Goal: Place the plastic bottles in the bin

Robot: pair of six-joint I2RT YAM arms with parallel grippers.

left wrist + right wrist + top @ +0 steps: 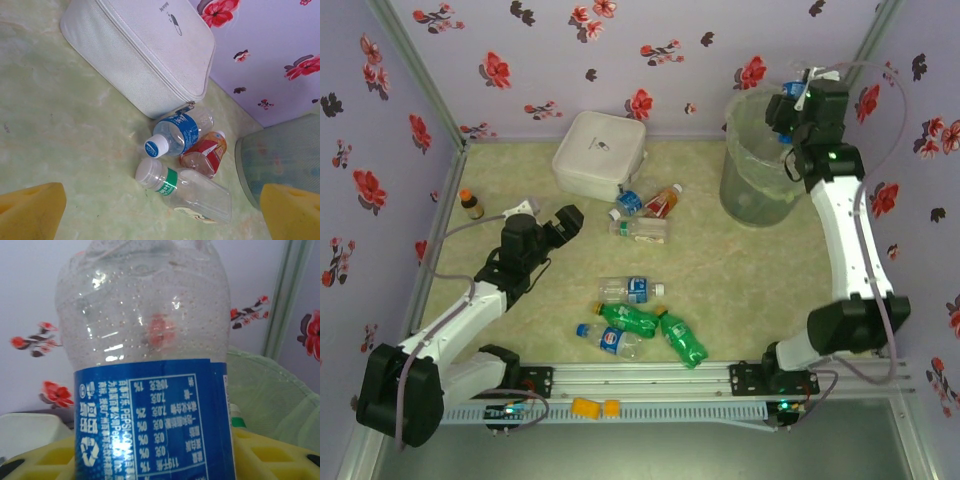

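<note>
Crinkled clear plastic, beaded with droplets inside and wrapped in a glossy blue label: that is the held bottle [150,340]. It is clamped between the yellow foam pads [272,455] of the right gripper [798,100], up at the far rim of the bin [760,165]. It is probably over the mouth, though from above I can't be sure.

The bin is a round, grey-green translucent bucket in the far right corner, close to both walls.

The left gripper [566,222] hangs with its pads spread wide and nothing between them. It is just short of three bottles lying by the white zipped fabric box [145,50]:
- a blue-labelled bottle [177,134] just beside the box
- a squat red-orange bottle [205,152]
- a square-shouldered bottle with a green band [185,192]

Four more lie mid-table toward the front rail:
- a clear bottle [630,290]
- a green bottle [630,318]
- a second green bottle [682,338]
- a blue-capped bottle [610,341]

Open marbled tabletop [760,270] separates these from the bin.
</note>
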